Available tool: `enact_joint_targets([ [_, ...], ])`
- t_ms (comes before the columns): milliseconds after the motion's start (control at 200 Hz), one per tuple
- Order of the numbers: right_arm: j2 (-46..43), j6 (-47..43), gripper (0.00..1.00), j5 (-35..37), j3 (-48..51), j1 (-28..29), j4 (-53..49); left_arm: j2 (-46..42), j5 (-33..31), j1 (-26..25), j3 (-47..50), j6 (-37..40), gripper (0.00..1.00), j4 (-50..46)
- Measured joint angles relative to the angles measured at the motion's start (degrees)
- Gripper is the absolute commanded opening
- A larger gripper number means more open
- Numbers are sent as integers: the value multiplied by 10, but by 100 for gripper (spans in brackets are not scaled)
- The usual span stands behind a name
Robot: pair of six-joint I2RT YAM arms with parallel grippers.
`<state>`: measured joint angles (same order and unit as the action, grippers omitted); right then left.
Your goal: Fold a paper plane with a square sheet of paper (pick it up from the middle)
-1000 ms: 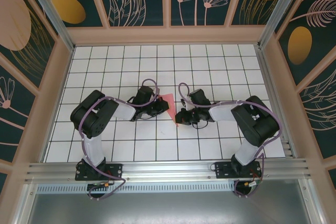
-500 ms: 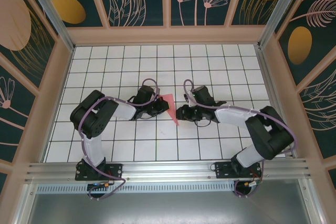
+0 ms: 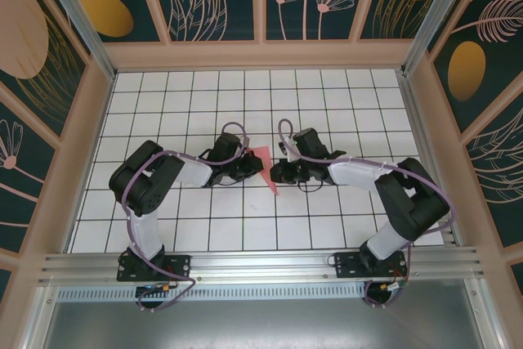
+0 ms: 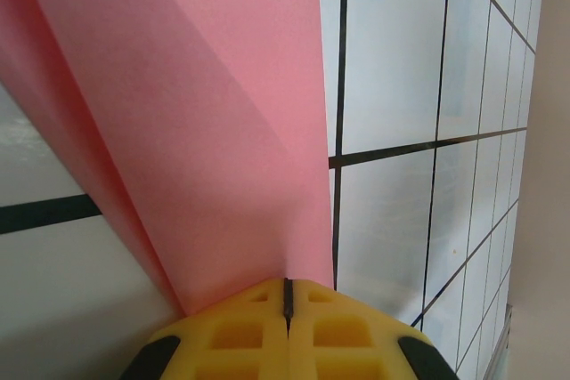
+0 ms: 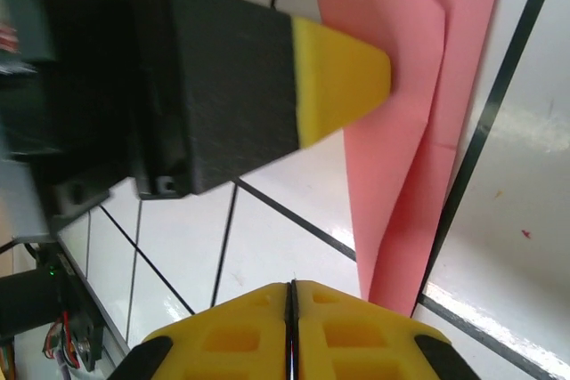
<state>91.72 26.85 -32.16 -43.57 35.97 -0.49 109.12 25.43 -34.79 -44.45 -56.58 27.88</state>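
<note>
The square sheet of paper (image 3: 263,161) is pink-red and folded into a narrow creased shape with a point toward the near side. It lies on the table at mid-table. My left gripper (image 3: 250,167) is shut on its left edge, and the pink sheet (image 4: 205,131) extends straight out of the closed yellow fingertips (image 4: 240,327). My right gripper (image 3: 276,174) is just right of the paper, nearly shut with nothing between its fingers. In the right wrist view the paper's tip (image 5: 396,255) shows just above my right gripper's fingers, with the left fingertip (image 5: 343,77) at the paper's left.
White gridded tabletop (image 3: 245,226) surrounds both arms. Peach frame walls (image 3: 253,55) close the back and sides. A metal rail (image 3: 261,263) runs along the near edge by the arm bases.
The right gripper has shifted slightly away from the near edge and closer to the paper, its arm swinging out and back. The left gripper still holds the paper in the same place.
</note>
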Motion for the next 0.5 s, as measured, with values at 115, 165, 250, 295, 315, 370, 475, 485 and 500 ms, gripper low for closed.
enact_joint_targets([
  [115, 29, -10, 9, -9, -6, 6, -5, 0, 0, 0, 0, 0, 6, -1],
  [165, 38, -13, 9, -9, -12, 9, -10, 0, 0, 0, 0, 0, 6, -1],
  [250, 50, -17, 8, -7, -21, 10, -19, 0, 0, 0, -2, 0, 6, -5],
  [295, 54, -21, 8, -4, -24, 11, -23, -1, -1, 0, -3, 0, 6, -7],
  [315, 56, -23, 8, -3, -25, 11, -26, -1, -2, 0, -3, 0, 6, -9],
  [370, 60, -26, 8, 2, -27, 11, -31, -1, -3, -1, -4, 0, 6, -11],
  [475, 68, -28, 8, 9, -27, 12, -38, -1, -4, -1, -6, 2, 6, -16],
  [485, 68, -29, 8, 9, -27, 12, -39, -1, -4, -1, -7, 2, 6, -16],
  [500, 68, -29, 8, 9, -27, 12, -39, -1, -4, -1, -7, 2, 6, -17],
])
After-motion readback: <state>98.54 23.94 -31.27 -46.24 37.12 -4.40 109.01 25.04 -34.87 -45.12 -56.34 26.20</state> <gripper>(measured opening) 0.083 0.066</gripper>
